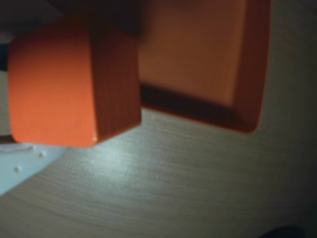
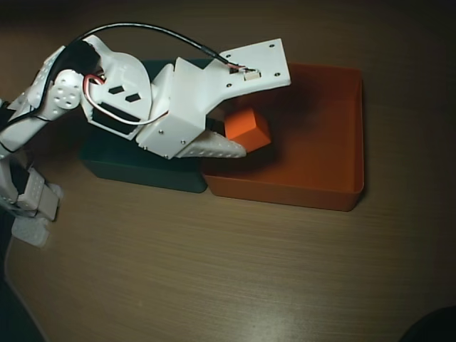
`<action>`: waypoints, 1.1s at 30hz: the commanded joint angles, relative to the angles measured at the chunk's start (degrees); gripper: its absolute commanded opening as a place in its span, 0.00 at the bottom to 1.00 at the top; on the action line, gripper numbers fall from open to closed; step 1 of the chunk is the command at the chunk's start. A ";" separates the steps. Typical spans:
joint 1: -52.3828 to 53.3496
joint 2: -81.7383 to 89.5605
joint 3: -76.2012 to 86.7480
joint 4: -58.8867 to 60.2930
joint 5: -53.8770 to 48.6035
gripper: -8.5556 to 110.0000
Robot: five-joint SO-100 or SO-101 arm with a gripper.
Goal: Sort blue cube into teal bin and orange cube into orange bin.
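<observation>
In the overhead view my gripper [image 2: 243,140] is shut on the orange cube [image 2: 248,127] and holds it above the left part of the orange bin [image 2: 313,189]. The teal bin [image 2: 142,167] sits just left of the orange bin, touching it, and is mostly covered by my arm. In the wrist view the orange cube [image 1: 69,84] fills the left side, close and blurred. Beyond it, the orange bin [image 1: 247,74] lies at the upper right. A white finger [image 1: 20,168] shows under the cube. The blue cube is not visible in either view.
The bins stand on a wooden table [image 2: 214,271]. My arm's base [image 2: 28,192] is at the left edge of the overhead view. A dark object [image 2: 431,328] intrudes at the bottom right corner.
</observation>
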 commanded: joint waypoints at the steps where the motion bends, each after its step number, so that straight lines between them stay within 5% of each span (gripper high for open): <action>1: -2.11 4.22 -3.87 0.18 0.70 0.02; 33: -8.96 -26.19 -29.00 -0.53 0.88 0.03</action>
